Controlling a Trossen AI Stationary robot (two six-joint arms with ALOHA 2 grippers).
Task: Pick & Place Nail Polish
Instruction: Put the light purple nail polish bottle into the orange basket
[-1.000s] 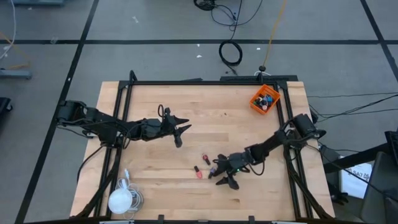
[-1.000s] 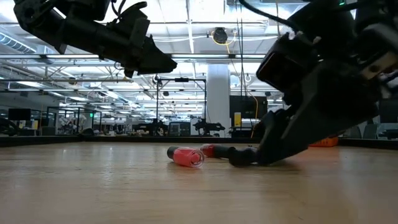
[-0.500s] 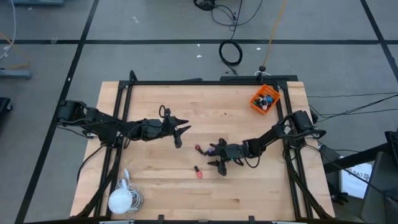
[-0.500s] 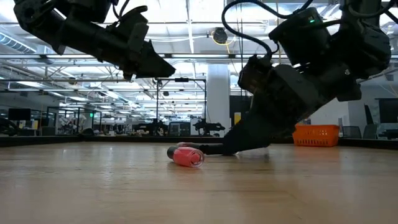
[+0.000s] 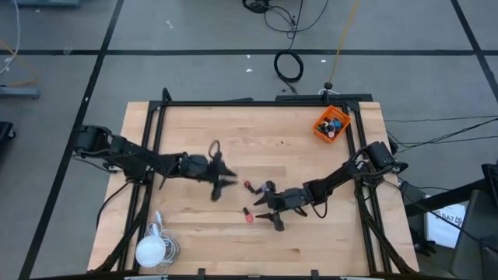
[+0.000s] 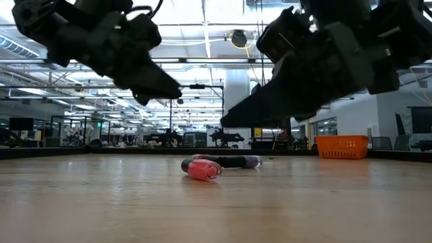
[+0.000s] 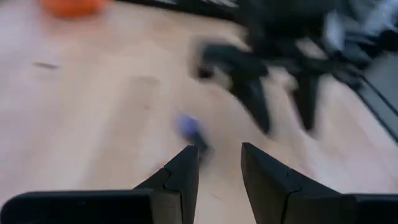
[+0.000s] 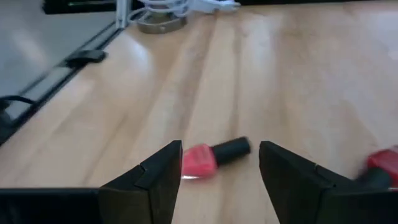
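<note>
The right end effector (image 8: pixel 217 168) hangs just over the worktop (image 5: pixel 194 140) with its fingers parted and nothing in them — a pink nail polish bottle (image 8: pixel 214 156) lies on its side just ahead, lined up with the gap. The left end effector (image 7: pixel 217 165), narrowly open and empty, points at a purple bottle (image 7: pixel 189 127) close in front. Tiny, light, glassy things, I'd guess — likely to roll or skid; best pinched across the body, not the cap
</note>
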